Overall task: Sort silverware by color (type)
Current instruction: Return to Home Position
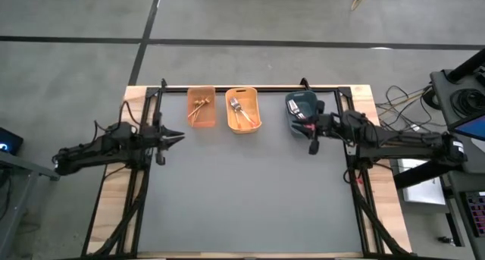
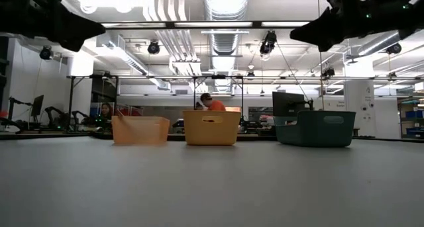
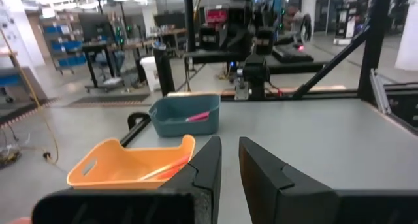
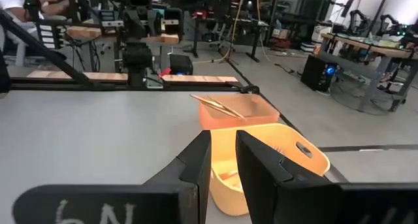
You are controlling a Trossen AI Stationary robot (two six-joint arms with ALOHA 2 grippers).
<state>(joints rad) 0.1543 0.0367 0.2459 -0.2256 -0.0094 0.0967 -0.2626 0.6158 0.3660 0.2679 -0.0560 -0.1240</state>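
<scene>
Three bins stand in a row at the table's far edge. Gold forks (image 1: 200, 103) lie in the translucent orange bin (image 1: 201, 117); their ends (image 4: 219, 105) lean on its rim. Silver-tined forks (image 1: 241, 108) with orange handles (image 3: 163, 168) lie in the yellow-orange bin (image 1: 252, 123). A pink-handled fork (image 3: 196, 116) rests in the dark teal bin (image 1: 301, 101). My left gripper (image 3: 230, 140) hovers left of the bins, narrowly open with nothing between its fingers. My right gripper (image 4: 223, 132) hovers beside the teal bin, also narrowly open with nothing in it. Both point level across the table.
The grey mat (image 1: 250, 192) spreads bare in front of the bins. A black frame (image 1: 250, 88) runs along the far edge behind them, with wooden strips (image 1: 114, 192) at the sides. People (image 2: 213, 102) show in the room beyond the table.
</scene>
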